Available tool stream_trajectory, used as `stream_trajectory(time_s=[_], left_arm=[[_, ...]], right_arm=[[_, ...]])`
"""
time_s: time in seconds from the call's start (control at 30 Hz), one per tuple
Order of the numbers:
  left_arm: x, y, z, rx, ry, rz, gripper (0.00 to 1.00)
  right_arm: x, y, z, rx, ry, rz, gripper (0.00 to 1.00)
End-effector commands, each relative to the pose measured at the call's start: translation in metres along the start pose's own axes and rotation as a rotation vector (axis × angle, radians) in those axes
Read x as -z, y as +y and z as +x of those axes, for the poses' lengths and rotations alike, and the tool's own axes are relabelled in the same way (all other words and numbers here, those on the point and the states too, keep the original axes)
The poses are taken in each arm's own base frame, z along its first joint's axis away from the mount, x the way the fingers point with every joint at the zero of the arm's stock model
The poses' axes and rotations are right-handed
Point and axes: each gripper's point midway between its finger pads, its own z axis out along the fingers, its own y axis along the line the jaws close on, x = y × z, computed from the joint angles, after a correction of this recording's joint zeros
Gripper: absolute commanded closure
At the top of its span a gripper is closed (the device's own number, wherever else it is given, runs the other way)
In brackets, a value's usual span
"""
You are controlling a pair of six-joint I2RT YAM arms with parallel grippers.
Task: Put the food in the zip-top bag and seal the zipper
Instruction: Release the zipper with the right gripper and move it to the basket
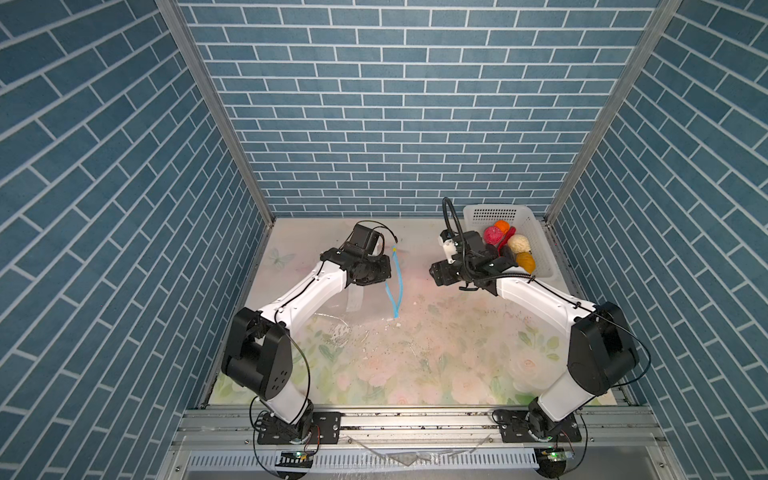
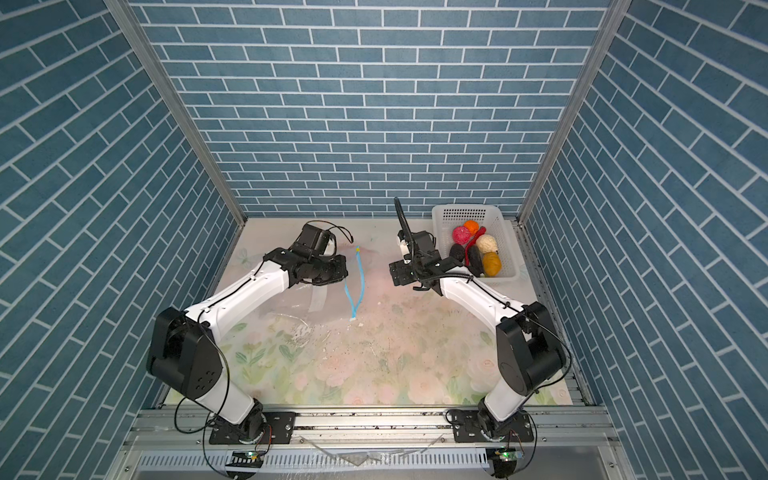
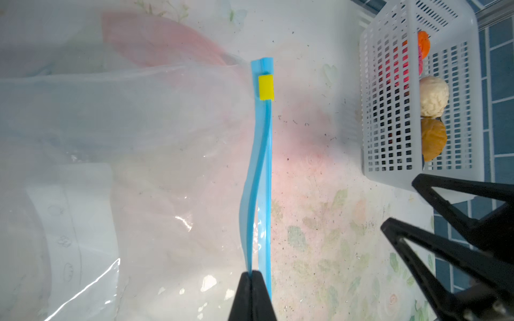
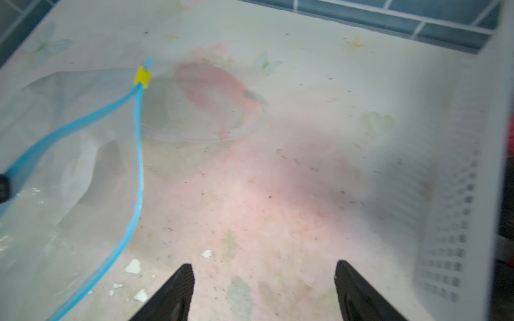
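The clear zip-top bag (image 1: pixel 345 305) lies flat left of the table's middle, with nothing inside it. Its light-blue zipper (image 1: pixel 106 286) faces the middle and stands parted, and the yellow slider (image 3: pixel 265 87) sits at the far end. My left gripper (image 3: pixel 251 275) is shut on the upper lip of the zipper, holding it above the lower lip. The food (image 1: pixel 519 244) lies in the white basket (image 1: pixel 494 208) at the back right: pink, orange, cream, yellow-brown and black lumps, a red chili and an eggplant. My right gripper (image 4: pixel 262 271) is open and empty between bag and basket.
The basket wall (image 4: pixel 459 194) stands close beside my right gripper. White crumbs (image 1: pixel 397 325) lie near the bag's near corner. Blue brick walls enclose the table on three sides. A metal rail (image 1: pixel 415 419) runs along the front.
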Motion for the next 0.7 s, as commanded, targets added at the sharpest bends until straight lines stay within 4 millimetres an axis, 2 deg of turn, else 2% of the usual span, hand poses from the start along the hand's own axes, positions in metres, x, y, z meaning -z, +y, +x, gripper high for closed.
stream_trajectory(time_s=[0.0,0.13,0.4,0.53,0.67], left_arm=[[-0.002,-0.003,-0.003,0.008,-0.003,-0.013,0.98],[-0.007,-0.009,-0.008,0.012,-0.01,0.001,0.98],[-0.023,-0.018,-0.008,0.004,0.018,0.013,0.98],[-0.029,-0.02,-0.008,0.001,0.027,0.017,0.98],[-0.032,-0.021,-0.01,-0.004,0.035,0.018,0.98]], right_arm=[[0.013,-0.04,-0.003,0.03,0.053,0.134,0.19],[0.009,-0.077,-0.009,-0.026,0.045,0.212,0.2],[-0.026,-0.116,-0.012,-0.101,0.1,0.218,0.25],[-0.042,-0.122,-0.014,-0.128,0.114,0.177,0.27],[-0.054,-0.116,-0.014,-0.139,0.13,0.127,0.28]])
